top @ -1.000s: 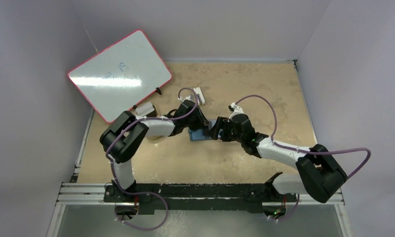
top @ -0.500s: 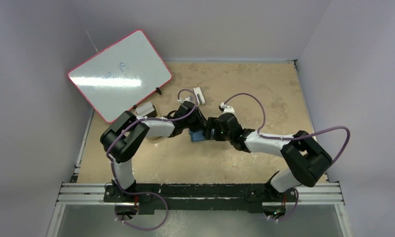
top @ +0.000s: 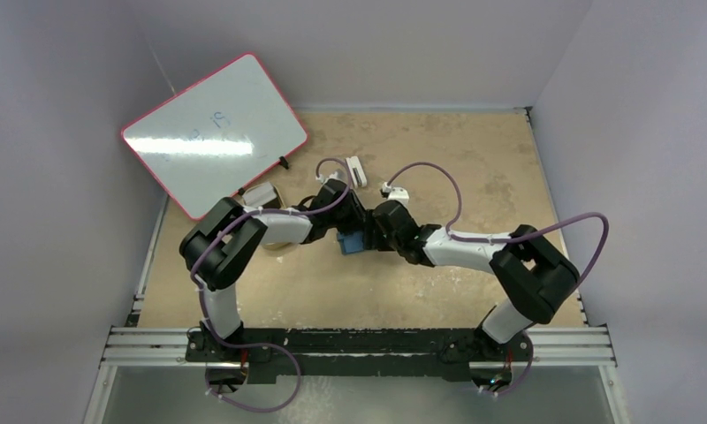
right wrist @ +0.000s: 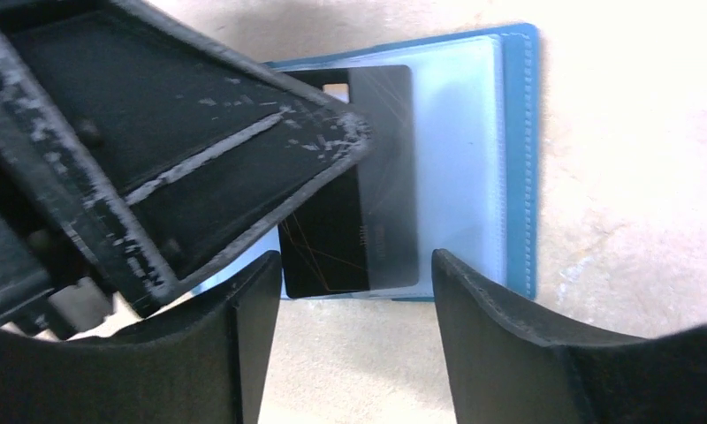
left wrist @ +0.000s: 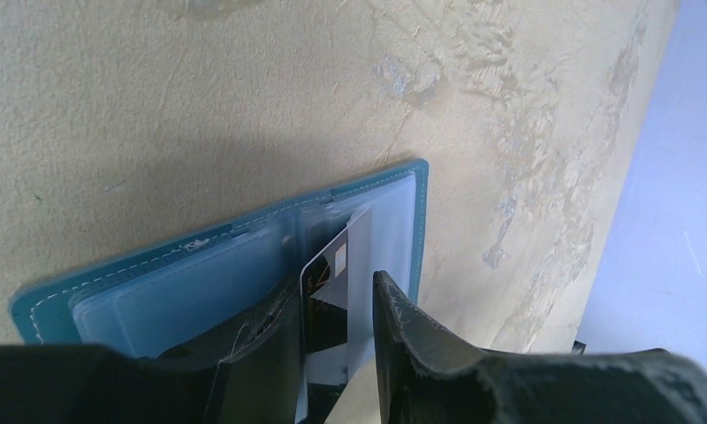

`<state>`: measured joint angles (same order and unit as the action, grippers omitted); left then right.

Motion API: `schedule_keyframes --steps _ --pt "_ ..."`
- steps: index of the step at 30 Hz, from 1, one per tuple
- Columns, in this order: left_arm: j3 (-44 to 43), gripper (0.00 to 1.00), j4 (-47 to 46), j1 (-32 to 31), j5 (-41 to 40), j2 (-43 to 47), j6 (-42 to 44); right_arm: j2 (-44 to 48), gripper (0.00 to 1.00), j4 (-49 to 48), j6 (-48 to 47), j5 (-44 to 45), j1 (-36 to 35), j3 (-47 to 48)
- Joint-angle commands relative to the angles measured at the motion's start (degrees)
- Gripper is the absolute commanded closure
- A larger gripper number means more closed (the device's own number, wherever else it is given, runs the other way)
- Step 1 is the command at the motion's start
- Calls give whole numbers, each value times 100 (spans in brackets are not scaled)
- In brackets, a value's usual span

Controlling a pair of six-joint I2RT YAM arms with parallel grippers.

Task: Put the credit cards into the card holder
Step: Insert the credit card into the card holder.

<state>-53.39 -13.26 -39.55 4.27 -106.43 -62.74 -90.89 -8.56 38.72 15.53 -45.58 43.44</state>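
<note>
Help arrives at the card holder (top: 353, 241)
The left gripper (left wrist: 334, 296) pinches a credit card (right wrist: 368, 230) partly inside the holder's pocket; the right gripper (right wrist: 352, 265), newly moved in, straddles its free end, jaws spread, likely to grip it.

table top (left wrist: 200, 97) is looking like rough matt beige board, grainy, with pale chipped patches. card holder (left wrist: 111, 275) is showing a teal leather-like cover, matt, with light stitching along the rim. its inner sleeves (right wrist: 460, 159) are reading as clear soft plastic, slightly cloudy. credit card (right wrist: 332, 238) is looking like dark glossy plastic, catching a grey sheen. left gripper fingers (right wrist: 182, 150) and right gripper fingers (right wrist: 518, 344) are showing black matt plastic, scuffed whitish at the edges. whiteboard (top: 213, 132) is glaring glossy white inside a red rim. cables (top: 426, 164) are looking like smooth purple sheath.
</note>
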Motion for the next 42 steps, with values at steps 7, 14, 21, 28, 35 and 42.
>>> schedule_keyframes --steps 7,14,21,28,35,42 --pt "-180 68 244 -30 86 -132 263 -238 46 1389 336 1213 -73 341" --pt "-317 68 538 -35 -79 -74 474 -139 56 1467 424 1213 -69 290" --pt "-194 68 267 -43 -38 123 445 459 56 1046 113 545 -21 71" --pt "-149 73 -19 -42 69 139 469 1440 52 156 -419 -948 965 -639" --pt "-76 82 -677 -68 240 -144 193 1219 53 -237 -670 -1912 1906 -771" --pt "-89 90 -555 -131 271 -140 169 674 55 -459 -521 -2272 1994 -916"
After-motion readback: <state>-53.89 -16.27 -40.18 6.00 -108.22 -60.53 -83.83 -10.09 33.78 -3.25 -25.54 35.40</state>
